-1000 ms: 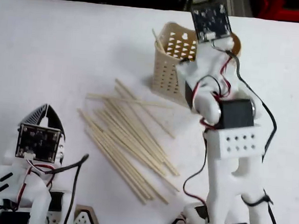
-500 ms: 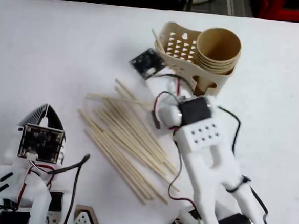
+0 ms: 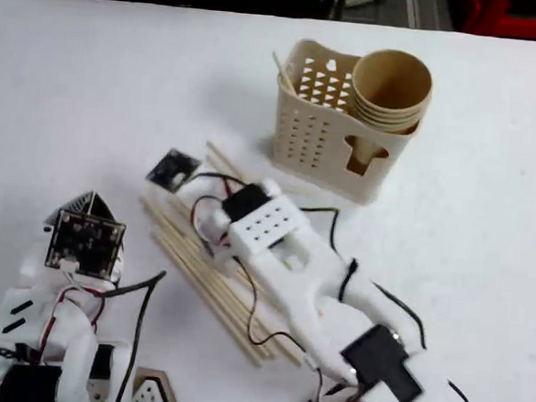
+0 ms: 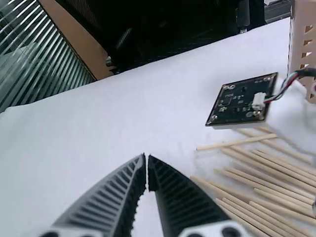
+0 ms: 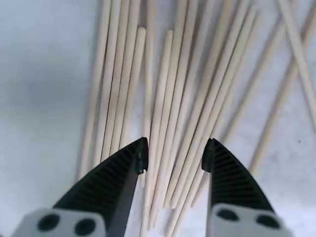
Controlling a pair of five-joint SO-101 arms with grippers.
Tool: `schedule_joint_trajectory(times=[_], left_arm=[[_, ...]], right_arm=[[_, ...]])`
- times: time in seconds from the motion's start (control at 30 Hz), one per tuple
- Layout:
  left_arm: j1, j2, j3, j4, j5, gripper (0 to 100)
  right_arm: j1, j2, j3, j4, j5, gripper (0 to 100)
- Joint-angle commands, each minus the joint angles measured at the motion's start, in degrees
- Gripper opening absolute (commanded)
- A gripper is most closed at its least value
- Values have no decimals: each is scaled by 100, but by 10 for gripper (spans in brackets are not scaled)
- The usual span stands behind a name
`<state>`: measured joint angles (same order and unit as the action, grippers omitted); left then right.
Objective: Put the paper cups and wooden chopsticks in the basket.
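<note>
A cream perforated basket (image 3: 321, 131) stands at the back of the white table, with a stack of brown paper cups (image 3: 391, 85) in its right end and one chopstick (image 3: 283, 71) leaning at its left corner. Many wooden chopsticks (image 3: 210, 272) lie in a loose pile mid-table. The right arm (image 3: 259, 224) stretches low across that pile. My right gripper (image 5: 175, 150) is open just above the chopsticks (image 5: 187, 94), with several sticks between its fingers. My left gripper (image 4: 146, 158) is shut and holds nothing; it hangs at the front left (image 3: 91, 198), short of the pile (image 4: 261, 173).
The right arm's camera board (image 4: 241, 101) hangs close ahead of the left gripper, over the chopstick ends. The basket's corner (image 4: 303, 44) lies beyond it. Bare table (image 3: 101, 88) stretches to the left and back. Arm bases and cables (image 3: 142, 289) crowd the front edge.
The right arm has swung from above the basket leftward and down onto the chopstick pile. The cup stack now stands uncovered in the basket. The left arm has barely shifted.
</note>
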<state>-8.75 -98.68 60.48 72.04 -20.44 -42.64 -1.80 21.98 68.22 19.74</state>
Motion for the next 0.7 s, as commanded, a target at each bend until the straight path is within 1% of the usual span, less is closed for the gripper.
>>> schedule_joint_trajectory(times=[0.0, 0.2, 0.47, 0.53, 0.6, 0.67], left_arm=[[-48, 4, 123, -26, -62, 31], [-48, 4, 141, -26, -62, 31], [-48, 4, 141, -18, -62, 31], [-48, 4, 141, -18, -62, 31], [-48, 4, 141, -9, -62, 31], [-48, 4, 141, -9, -62, 31]], right_arm=[[-75, 242, -35, -444, 18, 182], [-75, 840, -44, -954, 18, 181], [-75, 1543, -70, -1086, 26, 178], [-75, 1631, -141, -971, 167, 139], [-75, 1719, -281, -822, 246, 67], [-75, 1736, -334, -769, 264, 18]])
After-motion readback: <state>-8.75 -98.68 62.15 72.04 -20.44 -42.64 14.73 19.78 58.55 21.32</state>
